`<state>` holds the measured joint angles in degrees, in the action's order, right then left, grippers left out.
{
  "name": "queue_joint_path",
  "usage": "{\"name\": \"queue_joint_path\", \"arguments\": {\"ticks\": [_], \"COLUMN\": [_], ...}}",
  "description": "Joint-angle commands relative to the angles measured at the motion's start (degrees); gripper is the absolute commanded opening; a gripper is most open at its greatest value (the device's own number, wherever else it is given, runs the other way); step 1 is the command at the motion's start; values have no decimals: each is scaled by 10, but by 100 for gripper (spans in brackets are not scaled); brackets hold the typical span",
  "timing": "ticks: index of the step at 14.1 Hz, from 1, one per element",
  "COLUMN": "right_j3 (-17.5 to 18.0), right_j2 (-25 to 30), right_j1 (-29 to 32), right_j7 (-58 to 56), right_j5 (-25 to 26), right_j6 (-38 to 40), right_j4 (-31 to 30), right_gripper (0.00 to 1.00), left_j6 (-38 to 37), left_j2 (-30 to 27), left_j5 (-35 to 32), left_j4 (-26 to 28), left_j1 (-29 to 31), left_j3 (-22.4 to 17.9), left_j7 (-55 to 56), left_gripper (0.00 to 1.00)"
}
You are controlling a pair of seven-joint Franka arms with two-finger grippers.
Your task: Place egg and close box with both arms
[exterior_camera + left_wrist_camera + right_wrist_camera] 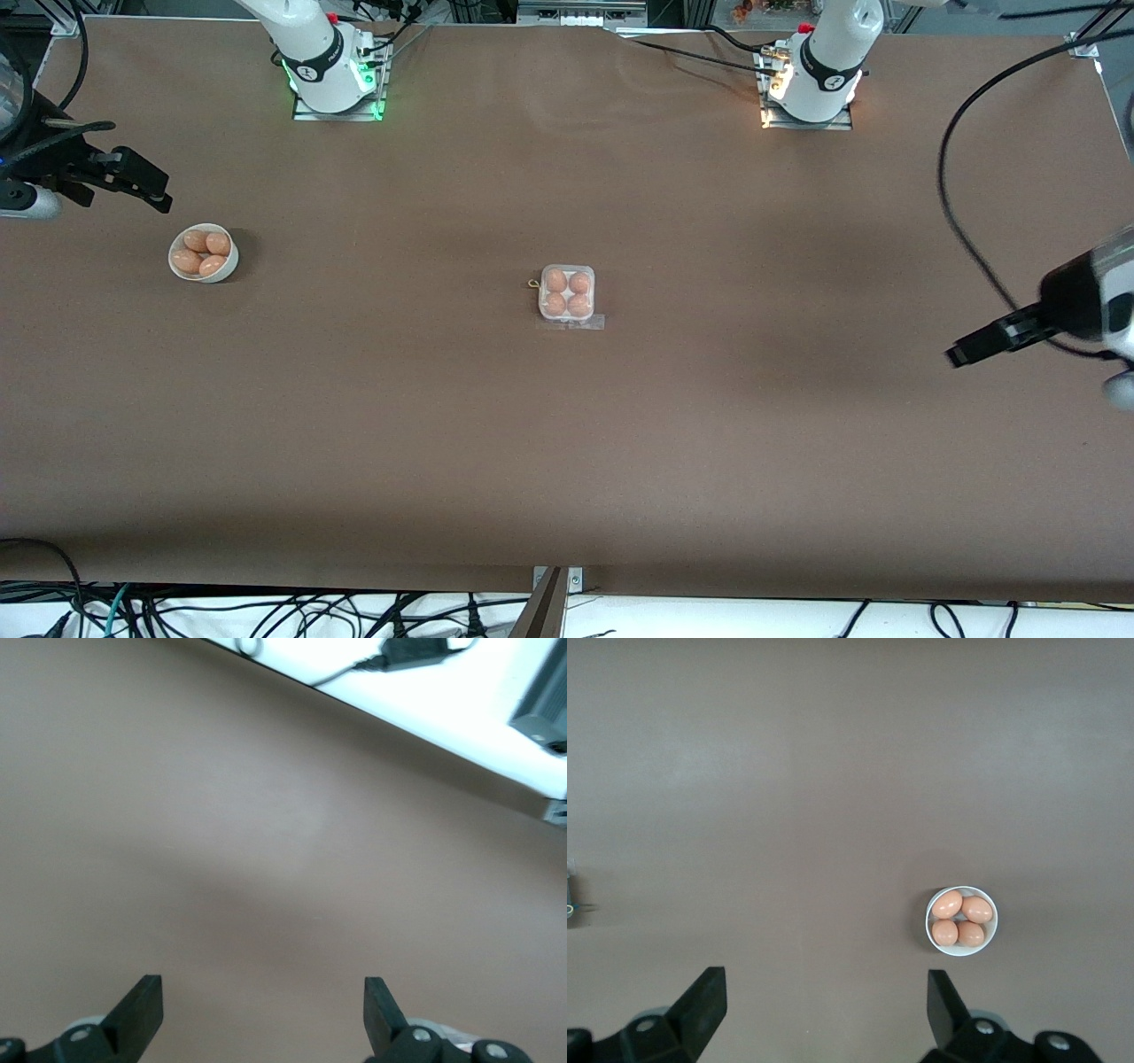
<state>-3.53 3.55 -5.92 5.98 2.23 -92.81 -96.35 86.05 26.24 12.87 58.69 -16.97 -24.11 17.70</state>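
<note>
The box [567, 293] is a small clear-plastic carton in the middle of the table, and every cell holds an orange-tan egg [555, 281]. Its clear lid seems to lie over the eggs, with a clear flap on the table at the box's nearer side. My right gripper [161, 198] is open and empty, up over the right arm's end of the table, beside a white bowl [204, 270]. Its wrist view shows its wide-apart fingertips [709, 988] and the bowl on the table. My left gripper [957, 355] is open and empty over the left arm's end; its wrist view [263, 985] shows mostly bare table.
The white bowl [962, 892] holds several more eggs [203, 252]. A small yellowish bit [532, 283] lies beside the box. Black cables [966, 221] hang over the left arm's end. The table's edge and white floor [461, 700] show in the left wrist view.
</note>
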Motion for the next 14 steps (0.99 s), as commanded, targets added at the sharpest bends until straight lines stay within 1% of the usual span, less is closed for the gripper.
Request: {"name": "queue_joint_path", "arguments": {"ticks": [1,2,4,5,6,8,10,12,14], "right_j3": [2,2,2,2,2,2,2,2,2], "right_j2": [3,3,3,3,3,3,3,3,3], "right_j1": [5,5,5,5,5,5,6,6,5], "right_j7": [-9,-9,-9,-9,-9,-9,-9,-9,-9], "right_j5": [-8,-8,-8,-8,-8,-8,-8,-8,-8], "right_j6": [1,1,1,1,1,2,3,3,3], "right_j4": [0,0,0,0,0,0,0,-1,0], "right_gripper": [100,100,100,100,100,100,100,100,100], "left_j6": [2,3,17,57,86,95,94,94,94], "left_j2": [-61,-65,-83,-100,-109,-115,-119,-138,-150], "left_j5": [-163,-186,-181,-166,-149,-118,-112,-112,-112], "left_j4": [68,89,143,180,205,222,235,255,257], "left_j1": [104,124,126,123,123,128,128,131,139], "left_j3": [209,244,251,252,251,251,245,244,245], "left_j7": [-6,-10,-12,-12,-12,-27,-102,-104,-101], "left_gripper": [100,100,100,100,100,100,100,100,100]}}
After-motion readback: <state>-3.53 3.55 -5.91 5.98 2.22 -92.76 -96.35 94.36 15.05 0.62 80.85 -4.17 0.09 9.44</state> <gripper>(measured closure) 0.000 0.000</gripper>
